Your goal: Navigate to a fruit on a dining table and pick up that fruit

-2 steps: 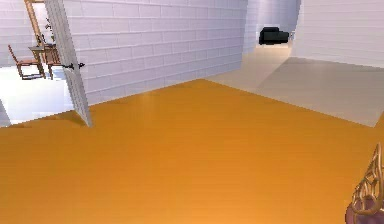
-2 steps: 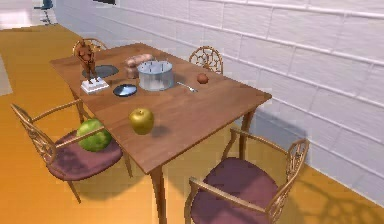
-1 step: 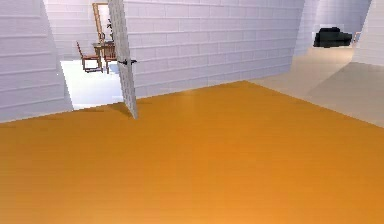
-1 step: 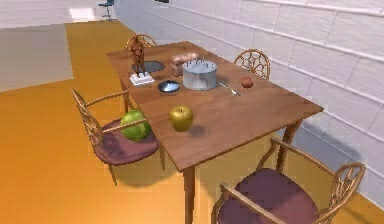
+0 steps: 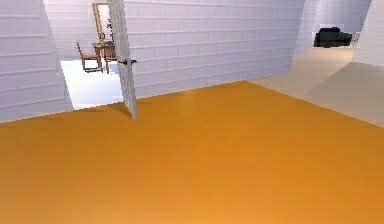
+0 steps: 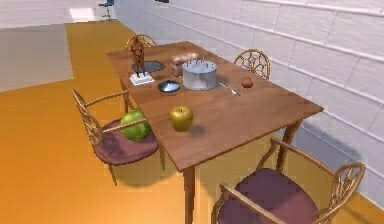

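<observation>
Orange floor [image 5: 200, 160] runs up to white panelled walls, with a door [image 5: 122, 55] standing ajar in the forward view. In the arm side view a wooden worktop [image 6: 255, 118] carries a yellow-green apple [image 6: 181, 118] near its close edge and a red apple [image 6: 247, 83] towards the wall side, a grey pot [image 6: 199, 74] between them and farther along. A watermelon-like green ball [image 6: 135, 125] sits just off the worktop's edge, seemingly on a chair [image 6: 100, 120] seat. As for the hand, I cannot tell its state.
</observation>
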### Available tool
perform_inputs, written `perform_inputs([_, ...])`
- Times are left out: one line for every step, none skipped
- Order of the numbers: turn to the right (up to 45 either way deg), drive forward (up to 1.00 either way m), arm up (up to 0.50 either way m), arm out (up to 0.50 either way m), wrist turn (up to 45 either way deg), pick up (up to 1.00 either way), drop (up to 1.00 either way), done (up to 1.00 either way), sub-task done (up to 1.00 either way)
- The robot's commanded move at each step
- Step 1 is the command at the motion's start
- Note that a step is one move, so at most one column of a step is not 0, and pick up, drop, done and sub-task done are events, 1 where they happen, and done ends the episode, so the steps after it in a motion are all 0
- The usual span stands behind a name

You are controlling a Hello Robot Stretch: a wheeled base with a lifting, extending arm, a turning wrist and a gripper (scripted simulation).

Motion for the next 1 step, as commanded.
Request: perform_inputs([0.0, 0.0, 0.38, 0.0, 0.0, 0.0, 0.0, 0.0, 0.0])
